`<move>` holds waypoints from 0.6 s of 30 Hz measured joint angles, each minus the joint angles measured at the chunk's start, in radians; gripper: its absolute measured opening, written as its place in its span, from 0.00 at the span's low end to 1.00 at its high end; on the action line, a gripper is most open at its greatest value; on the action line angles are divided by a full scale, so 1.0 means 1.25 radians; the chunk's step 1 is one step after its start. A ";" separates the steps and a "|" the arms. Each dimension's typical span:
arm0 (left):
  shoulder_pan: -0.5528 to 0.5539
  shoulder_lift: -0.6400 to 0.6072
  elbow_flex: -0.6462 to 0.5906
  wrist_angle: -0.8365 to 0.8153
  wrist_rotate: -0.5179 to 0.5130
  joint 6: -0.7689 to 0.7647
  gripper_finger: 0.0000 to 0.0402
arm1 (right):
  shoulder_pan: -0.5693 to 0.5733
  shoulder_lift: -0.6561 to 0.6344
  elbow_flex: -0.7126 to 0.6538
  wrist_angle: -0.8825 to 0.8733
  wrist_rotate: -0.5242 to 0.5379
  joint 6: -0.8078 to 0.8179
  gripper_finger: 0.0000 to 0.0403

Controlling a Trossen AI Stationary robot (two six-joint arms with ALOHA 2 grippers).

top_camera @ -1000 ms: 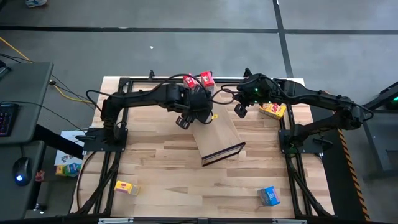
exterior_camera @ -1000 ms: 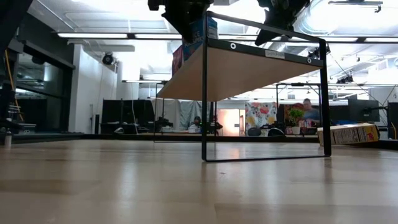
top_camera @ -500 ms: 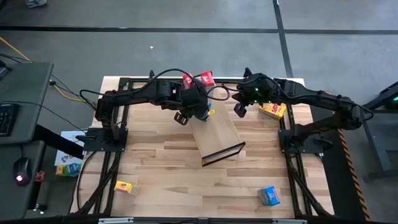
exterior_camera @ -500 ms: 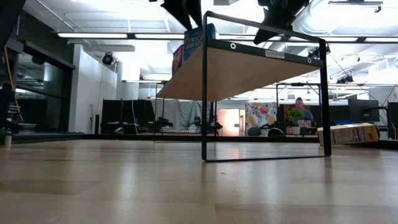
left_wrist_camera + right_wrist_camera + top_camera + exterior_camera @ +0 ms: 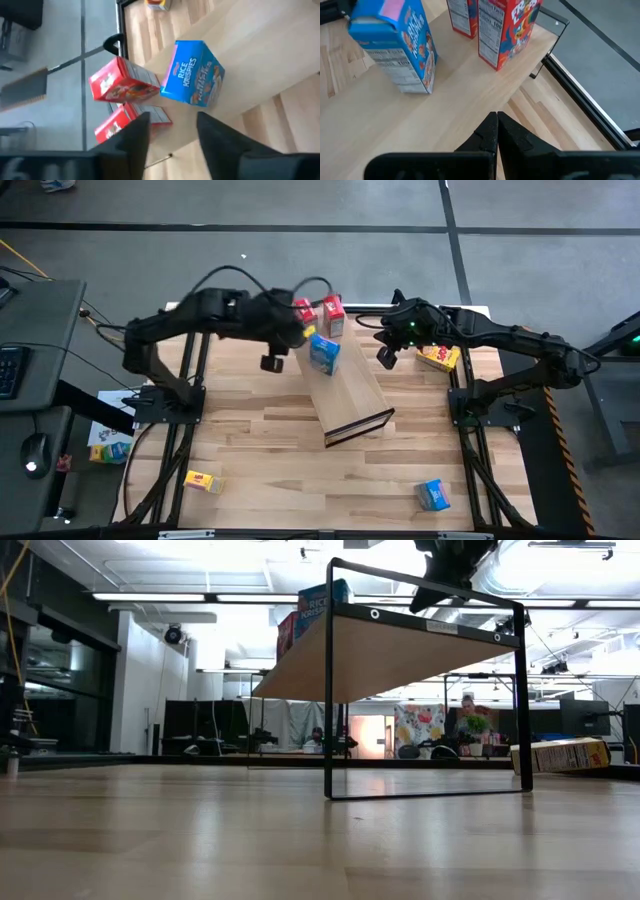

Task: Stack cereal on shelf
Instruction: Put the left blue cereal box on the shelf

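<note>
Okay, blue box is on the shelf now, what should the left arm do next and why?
Probably swing the open left gripper toward the yellow box near the table's front left. The blue box stands free on the shelf beside two red boxes, and that yellow one lies on the left arm's side.

Bright even overhead light, glaring ceiling strips, left arm motion-blurred

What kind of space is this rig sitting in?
Probably an open-plan lab or office: the low view shows ceiling strip lights, a person seated far back, and the high view a desk with keyboard.
</note>
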 joint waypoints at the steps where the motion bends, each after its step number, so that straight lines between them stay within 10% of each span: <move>1: 0.000 -0.026 -0.033 0.015 0.002 -0.017 0.33 | 0.001 0.000 -0.003 0.004 0.000 0.000 0.00; 7: -0.005 -0.208 -0.384 0.239 0.023 -0.065 0.03 | 0.012 -0.002 -0.125 0.122 -0.028 -0.001 0.00; 18: -0.014 -0.415 -1.004 0.994 0.072 -0.169 0.01 | 0.071 0.002 -0.330 0.626 -0.025 0.023 0.00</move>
